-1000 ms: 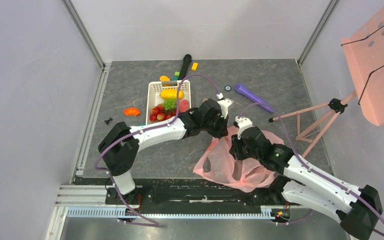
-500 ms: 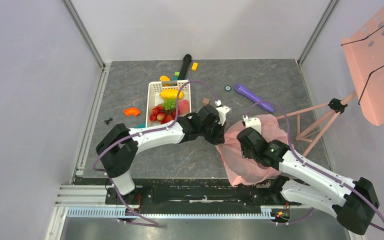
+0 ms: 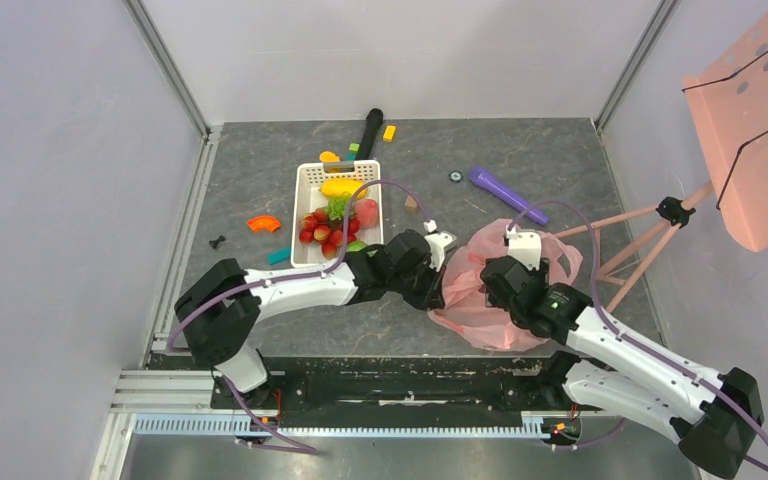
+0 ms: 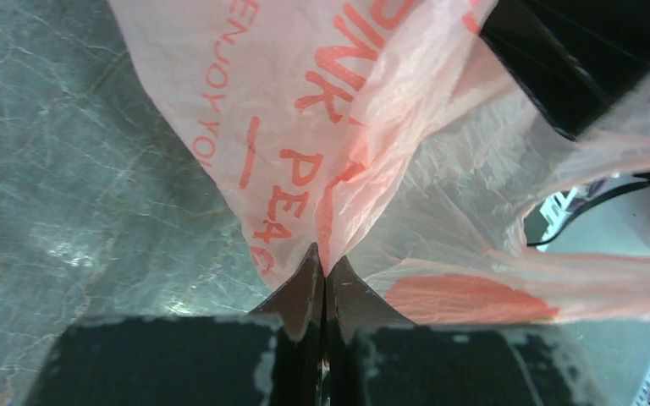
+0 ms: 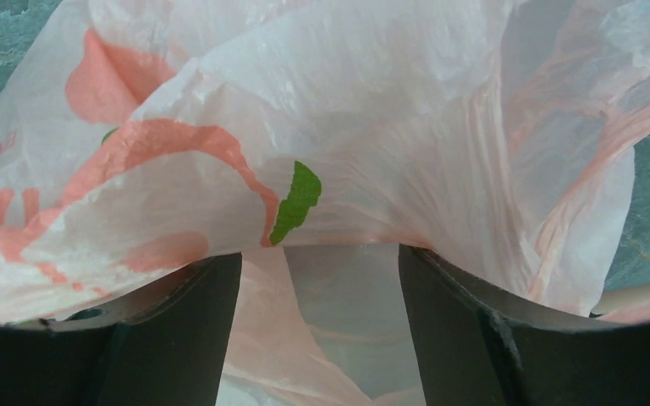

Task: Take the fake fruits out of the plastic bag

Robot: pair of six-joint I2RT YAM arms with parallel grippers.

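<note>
The pink plastic bag [image 3: 505,318] lies crumpled on the floor between my two arms. My left gripper [image 3: 438,292] is at its left edge, shut on a fold of the film [image 4: 305,127], with the jaws pressed together around it. My right gripper [image 3: 498,285] sits over the bag's middle. It is open, and the bag's film [image 5: 347,110] is draped across its fingertips [image 5: 212,279] without being pinched. No fruit shows inside the bag. The fake fruits lie in the white basket [image 3: 307,178]: a yellow one [image 3: 342,187], red berries [image 3: 320,230] and a pink round one [image 3: 367,210].
A purple cylinder [image 3: 507,195] lies behind the bag. A black cylinder [image 3: 370,128] and small coloured blocks [image 3: 389,132] sit at the back. An orange piece [image 3: 263,223] lies left of the basket. A pink stand [image 3: 650,215] reaches in from the right wall.
The bag has been dragged back and to the right and is now more bunched up. My left gripper has closed on its left edge. My right gripper has opened and let go of the film.
</note>
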